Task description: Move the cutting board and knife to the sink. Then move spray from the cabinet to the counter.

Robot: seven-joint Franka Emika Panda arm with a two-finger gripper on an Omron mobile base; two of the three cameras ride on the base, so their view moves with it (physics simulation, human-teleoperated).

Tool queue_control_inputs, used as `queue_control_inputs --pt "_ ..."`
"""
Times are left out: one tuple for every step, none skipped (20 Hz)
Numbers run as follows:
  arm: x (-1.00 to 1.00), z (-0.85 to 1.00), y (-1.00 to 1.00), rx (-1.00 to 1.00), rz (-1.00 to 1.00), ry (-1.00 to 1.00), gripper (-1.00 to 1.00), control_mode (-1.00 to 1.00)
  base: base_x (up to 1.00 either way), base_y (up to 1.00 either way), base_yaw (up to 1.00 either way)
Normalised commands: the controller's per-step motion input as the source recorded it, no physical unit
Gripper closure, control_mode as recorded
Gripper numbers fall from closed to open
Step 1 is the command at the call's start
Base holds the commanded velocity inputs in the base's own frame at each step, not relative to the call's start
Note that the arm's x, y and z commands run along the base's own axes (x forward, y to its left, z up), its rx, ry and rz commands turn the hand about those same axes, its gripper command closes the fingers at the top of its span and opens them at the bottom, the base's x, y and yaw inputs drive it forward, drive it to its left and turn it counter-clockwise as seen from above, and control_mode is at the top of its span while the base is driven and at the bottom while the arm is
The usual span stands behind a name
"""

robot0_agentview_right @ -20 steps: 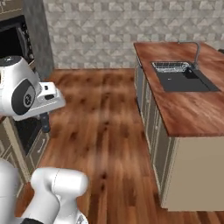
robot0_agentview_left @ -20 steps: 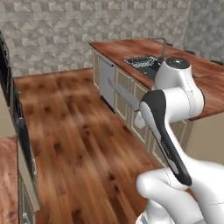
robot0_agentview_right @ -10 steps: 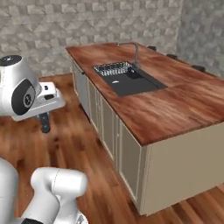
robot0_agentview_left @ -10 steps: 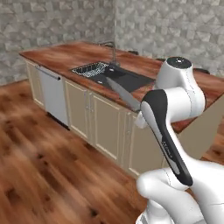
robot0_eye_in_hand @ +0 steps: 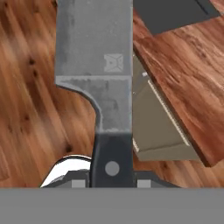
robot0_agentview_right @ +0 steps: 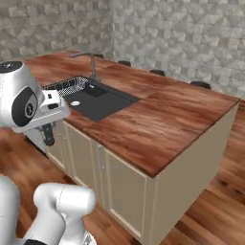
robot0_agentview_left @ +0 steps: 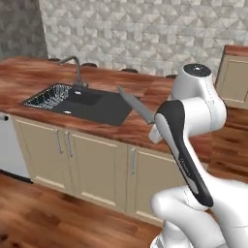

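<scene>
The end effector [robot0_eye_in_hand: 112, 183] is gripping the knife [robot0_eye_in_hand: 98, 83] by its black handle, the jaws pressed against either side of that handle at the six o'clock edge of the hand view. The grey blade is running straight up toward twelve o'clock, broad and flat, with a small stamped mark near its spine. Behind the blade, plank floor [robot0_eye_in_hand: 30, 100] is showing from seven to eleven o'clock, while a beige cabinet door [robot0_eye_in_hand: 155, 127] and the reddish-brown worktop [robot0_eye_in_hand: 188, 83] are sitting from one to four o'clock, with a dark corner of the sink [robot0_eye_in_hand: 170, 15] up at one o'clock.

In the left base view the knife [robot0_agentview_left: 137, 106] is sticking out from behind the white arm [robot0_agentview_left: 193, 126], its tip pointing toward ten o'clock, the blade hanging in the air over the worktop's [robot0_agentview_left: 145, 128] front edge, just to the three o'clock side of the sink [robot0_agentview_left: 87, 104]. The grey wire rack [robot0_agentview_left: 48, 95] is lying in the basin's nine o'clock end, and the curved faucet [robot0_agentview_left: 75, 68] is rising behind it.

In the right base view the sink [robot0_agentview_right: 98, 100] is sitting at ten o'clock on the worktop [robot0_agentview_right: 162, 119], with the faucet [robot0_agentview_right: 88, 64] behind it and the stone-tiled wall [robot0_agentview_right: 182, 33] running across twelve o'clock.
</scene>
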Motion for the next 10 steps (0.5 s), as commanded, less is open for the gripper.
queue_control_inputs --pt "0.0 0.0 0.0 0.0 0.0 0.0 1.0 1.0 0.87 0.46 -0.73" --pt "0.0 0.0 0.0 0.0 0.0 0.0 1.0 1.0 0.81 0.55 -0.73" --pt "0.0 0.0 0.0 0.0 0.0 0.0 1.0 1.0 0.75 0.72 -0.73" --pt "0.0 0.0 0.0 0.0 0.0 0.0 1.0 1.0 0.7 0.87 -0.71" --pt "0.0 0.0 0.0 0.0 0.0 0.0 1.0 1.0 0.66 1.0 -0.65" --pt "0.0 0.0 0.0 0.0 0.0 0.0 1.0 1.0 0.61 1.0 -0.59" --pt "0.0 0.0 0.0 0.0 0.0 0.0 1.0 1.0 0.51 1.0 -0.52" --pt "0.0 0.0 0.0 0.0 0.0 0.0 1.0 1.0 0.48 1.0 -0.49" --pt "0.0 0.0 0.0 0.0 0.0 0.0 1.0 1.0 0.44 1.0 -0.43" --pt "0.0 0.0 0.0 0.0 0.0 0.0 1.0 1.0 0.33 1.0 -0.37"
